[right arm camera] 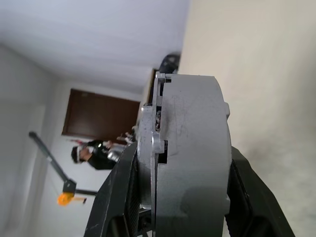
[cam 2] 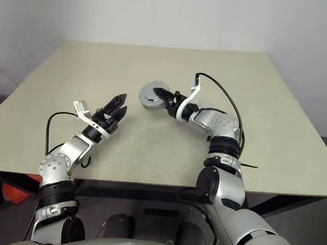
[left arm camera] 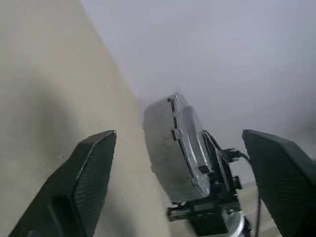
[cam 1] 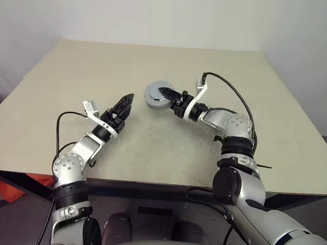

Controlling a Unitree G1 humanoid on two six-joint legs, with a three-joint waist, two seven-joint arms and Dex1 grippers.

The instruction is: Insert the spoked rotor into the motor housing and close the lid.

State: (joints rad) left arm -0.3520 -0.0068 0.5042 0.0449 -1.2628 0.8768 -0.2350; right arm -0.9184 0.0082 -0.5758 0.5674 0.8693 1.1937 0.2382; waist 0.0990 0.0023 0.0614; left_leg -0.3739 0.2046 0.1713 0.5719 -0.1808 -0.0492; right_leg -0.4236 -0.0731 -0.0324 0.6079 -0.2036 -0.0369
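Closest to me, the left gripper (cam 1: pixel 124 104) hangs well above the table (cam 1: pixel 53 92) with its two black fingers (left arm camera: pixel 74 187) spread wide and nothing between them; it points across toward the other arm and touches nothing. A little farther in, near the middle of the table, the right gripper (cam 1: pixel 164 94) is lifted off the surface and clamped on the motor housing (cam 1: pixel 154 94), one finger pressed to each flat face, so the round grey body is held level in the air. Seen along that gripper's own fingers, the housing (right arm camera: pixel 192 148) shows as a thick grey drum with the lid (right arm camera: pixel 148 148) seated against one face, a thin seam running between the two and small lugs along the rim. From the left wrist, the same assembly (left arm camera: pixel 173 143) appears edge-on with the right gripper's black fingers behind it. The rotor cannot be made out; the closed casing hides whatever is inside, and the copper windings are covered too. Past the grippers the pale table top stretches to a plain white wall (cam 1: pixel 160 15).
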